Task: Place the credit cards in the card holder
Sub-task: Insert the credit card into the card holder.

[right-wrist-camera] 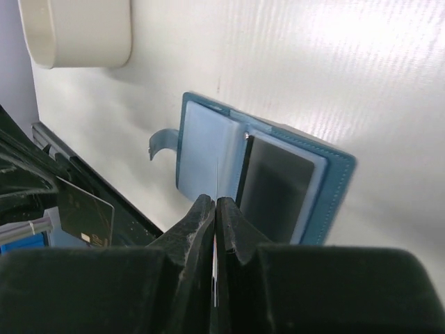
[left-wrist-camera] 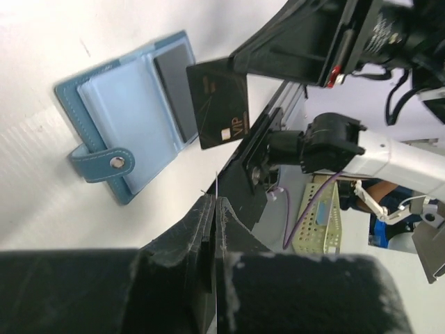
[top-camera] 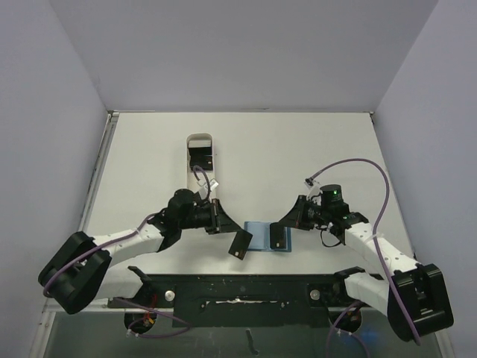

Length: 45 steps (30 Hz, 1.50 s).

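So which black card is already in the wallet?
The flat black card in the open teal-blue wallet's right panel; another tilts beside it, a third sits in the white tray.

card (top-camera: 279, 239) in card holder (top-camera: 257, 237), tray (top-camera: 200, 142) behind

we see a teal-blue wallet (left-wrist-camera: 118, 104) with pale blue sleeves and light stitching, a black card (left-wrist-camera: 219, 101) with gold lettering, a cream-white tray (right-wrist-camera: 76, 31) and a white counter (top-camera: 298, 149).

Bright, even overhead light, with glare whitening the table (right-wrist-camera: 348, 56).
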Each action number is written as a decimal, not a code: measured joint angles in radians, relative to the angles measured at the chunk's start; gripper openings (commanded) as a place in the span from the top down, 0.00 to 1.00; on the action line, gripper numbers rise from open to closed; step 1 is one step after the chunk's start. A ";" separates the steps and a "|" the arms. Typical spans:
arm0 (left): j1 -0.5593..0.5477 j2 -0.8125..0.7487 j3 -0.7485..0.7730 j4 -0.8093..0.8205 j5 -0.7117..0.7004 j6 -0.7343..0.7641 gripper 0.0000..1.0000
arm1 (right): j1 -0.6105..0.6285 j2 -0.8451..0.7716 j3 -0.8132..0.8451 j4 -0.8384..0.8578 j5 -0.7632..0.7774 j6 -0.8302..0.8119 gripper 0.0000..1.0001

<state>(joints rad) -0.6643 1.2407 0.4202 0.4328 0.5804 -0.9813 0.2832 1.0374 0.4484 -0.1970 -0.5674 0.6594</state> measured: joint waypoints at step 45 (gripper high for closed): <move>-0.074 0.292 0.056 -0.114 -0.069 0.077 1.00 | -0.060 0.303 -0.072 0.355 -0.127 0.079 1.00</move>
<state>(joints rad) -0.7383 1.5326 0.4767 0.3183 0.5117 -0.9047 0.2230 1.3399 0.3759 0.1577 -0.6949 0.7380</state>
